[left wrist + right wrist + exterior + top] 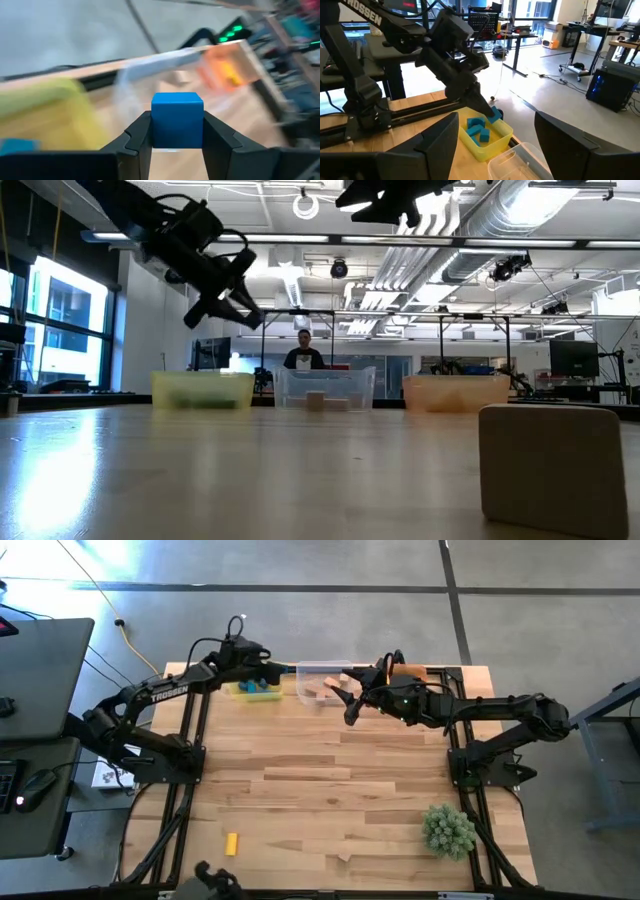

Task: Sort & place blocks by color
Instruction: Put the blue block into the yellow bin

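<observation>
White lettering reading "TROSSEN" runs along the left arm's dark link. The left claw (177, 142) is clenched on a small blue wooden cube (177, 119), held in the air just above the yellow plastic bin (485, 142), where several blue blocks (477, 129) already lie. The right claw (495, 145) hangs released, fingers spread wide, above the clear plastic bin (322, 683) beside the yellow bin on the wooden counter (330, 800).
</observation>
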`<state>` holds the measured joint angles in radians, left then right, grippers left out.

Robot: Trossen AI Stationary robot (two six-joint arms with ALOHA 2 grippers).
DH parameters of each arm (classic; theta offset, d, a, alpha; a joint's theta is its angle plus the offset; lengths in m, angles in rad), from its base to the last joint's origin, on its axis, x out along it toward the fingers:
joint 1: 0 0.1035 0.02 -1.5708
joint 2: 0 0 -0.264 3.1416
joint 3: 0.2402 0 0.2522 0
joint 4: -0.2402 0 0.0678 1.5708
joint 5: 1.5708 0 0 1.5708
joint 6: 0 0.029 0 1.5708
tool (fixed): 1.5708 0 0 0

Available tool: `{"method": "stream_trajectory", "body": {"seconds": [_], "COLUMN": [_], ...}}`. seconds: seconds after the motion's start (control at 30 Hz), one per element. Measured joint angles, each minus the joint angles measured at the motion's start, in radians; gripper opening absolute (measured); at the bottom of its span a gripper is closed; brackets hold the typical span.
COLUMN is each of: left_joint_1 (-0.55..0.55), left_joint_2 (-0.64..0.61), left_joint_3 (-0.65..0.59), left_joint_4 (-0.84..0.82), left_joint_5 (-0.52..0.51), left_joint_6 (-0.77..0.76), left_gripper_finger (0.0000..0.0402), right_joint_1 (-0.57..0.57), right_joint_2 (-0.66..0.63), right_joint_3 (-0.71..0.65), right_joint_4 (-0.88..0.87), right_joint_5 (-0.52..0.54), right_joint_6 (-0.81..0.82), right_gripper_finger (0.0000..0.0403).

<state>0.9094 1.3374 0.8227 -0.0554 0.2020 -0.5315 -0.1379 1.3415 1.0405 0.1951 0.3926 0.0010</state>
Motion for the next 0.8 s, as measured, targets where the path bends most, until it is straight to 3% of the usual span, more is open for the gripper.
{"method": "stream_trajectory", "body": {"seconds": [0.43,0.8], "left_joint_1": [0.121,0.121], "left_joint_2": [0.000,0.048], "left_joint_3": [0.000,0.000], "left_joint_4": [-0.195,-0.265], "left_joint_5": [-0.182,-0.209], "left_joint_6": [0.327,0.405], "left_gripper_finger": [0.0110,0.0110], "right_joint_1": [0.000,0.022], "right_joint_2": [0.000,0.000], "right_joint_3": [0.000,0.000], "right_joint_4": [-0.013,-0.155], "right_joint_5": [0.088,0.015], "right_joint_6": [0.057,0.317], "right_gripper_finger": [0.0250,0.0250]}}
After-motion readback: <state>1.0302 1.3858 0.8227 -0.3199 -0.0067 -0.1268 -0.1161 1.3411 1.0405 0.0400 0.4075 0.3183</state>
